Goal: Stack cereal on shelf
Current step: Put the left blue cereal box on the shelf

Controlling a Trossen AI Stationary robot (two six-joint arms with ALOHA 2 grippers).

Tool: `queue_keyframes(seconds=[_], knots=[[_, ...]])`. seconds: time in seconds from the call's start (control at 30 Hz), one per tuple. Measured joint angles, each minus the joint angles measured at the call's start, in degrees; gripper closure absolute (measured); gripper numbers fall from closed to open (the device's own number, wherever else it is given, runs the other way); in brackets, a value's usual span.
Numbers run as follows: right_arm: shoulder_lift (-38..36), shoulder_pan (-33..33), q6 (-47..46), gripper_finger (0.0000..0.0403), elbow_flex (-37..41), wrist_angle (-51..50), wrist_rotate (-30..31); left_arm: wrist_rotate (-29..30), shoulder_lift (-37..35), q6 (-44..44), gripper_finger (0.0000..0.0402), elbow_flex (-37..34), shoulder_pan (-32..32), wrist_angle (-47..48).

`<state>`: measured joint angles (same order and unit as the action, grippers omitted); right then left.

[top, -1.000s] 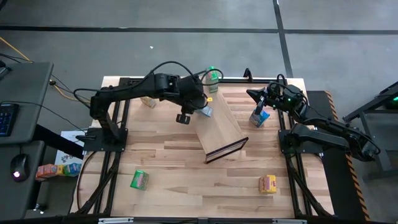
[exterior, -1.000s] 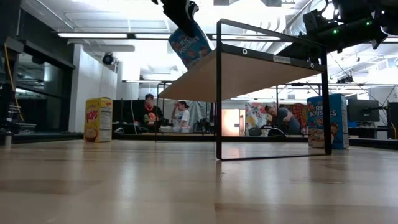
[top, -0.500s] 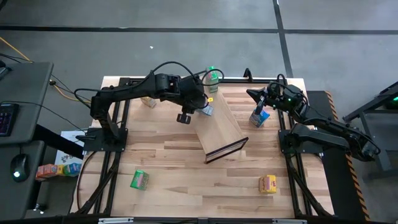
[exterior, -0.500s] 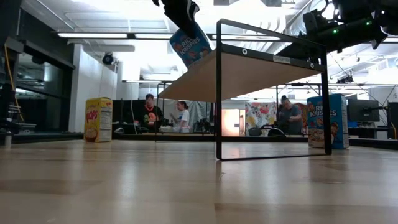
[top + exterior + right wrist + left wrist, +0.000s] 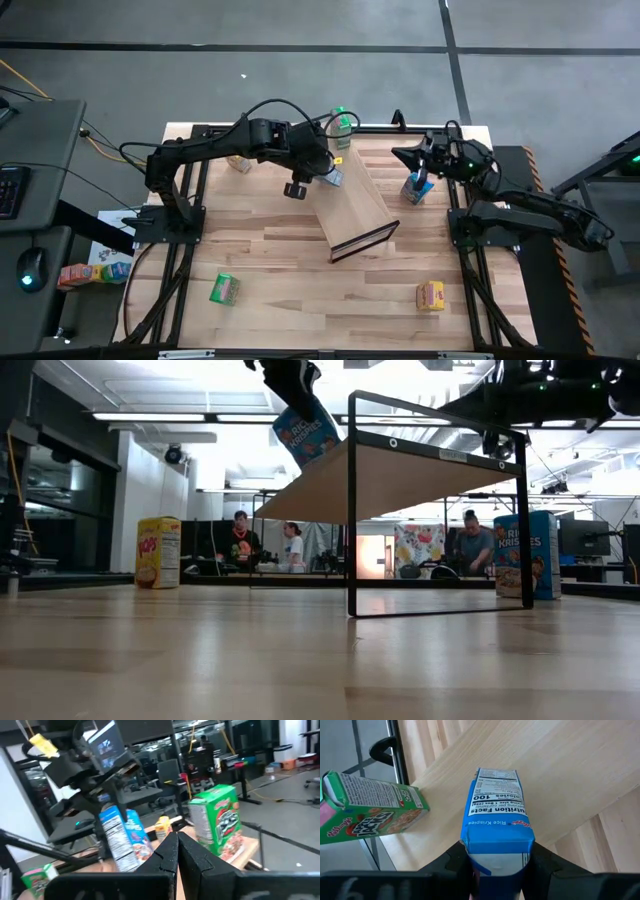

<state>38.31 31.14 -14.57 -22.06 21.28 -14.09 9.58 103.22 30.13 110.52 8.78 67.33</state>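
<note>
My left gripper (image 5: 326, 176) is shut on a blue cereal box (image 5: 497, 820), tilted over the far end of the shelf (image 5: 355, 205), a slanted light-wood board with a dark frame (image 5: 365, 240) at its near end. Whether the box touches the board, I cannot tell. My right gripper (image 5: 398, 153) is shut and empty, up beside the second blue box (image 5: 418, 187), which stands on the table. A green box (image 5: 342, 122) stands at the far edge. A yellow box (image 5: 238, 163) stands partly under the left arm. Another green box (image 5: 224, 288) and yellow box (image 5: 430, 295) lie near the front. My left gripper pinches the blue box by its upper end (image 5: 496, 851), one finger (image 5: 456, 862) on each broad face. The fingers come from above, slanting down. The box hangs tilted below them (image 5: 307, 430), its narrow printed side facing the wrist camera.
The shelf's dark frame (image 5: 440, 510) stands upright on the table near the middle. The green box (image 5: 365, 815) stands close to the shelf's far end. Bare tabletop (image 5: 300, 260) lies between the shelf and the near boxes. People stand in the room beyond (image 5: 240, 540).
My right gripper has risen a little and turned toward the table's left, away from the blue box standing by it. My left gripper and its blue box have kept still.
</note>
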Motion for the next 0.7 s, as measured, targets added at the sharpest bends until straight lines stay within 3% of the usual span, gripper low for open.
queue_keyframes(seconds=[0.2,0.47,0.7], knots=[[4.65,-5.85,-1.39,0.0402,0.0,0.6,2.05,0.0,0.02,0.0,0.0286,0.0,0.0,0.02],[15.24,-12.13,-2.05,0.0402,-0.11,9.36,0.71,0.0,0.02,0.04,0.0286,-0.02,0.0,0.04],[25.07,-17.04,0.04,0.0403,-6.7,9.85,0.7,0.18,0.07,0.17,0.0286,-0.07,-0.33,0.07]])
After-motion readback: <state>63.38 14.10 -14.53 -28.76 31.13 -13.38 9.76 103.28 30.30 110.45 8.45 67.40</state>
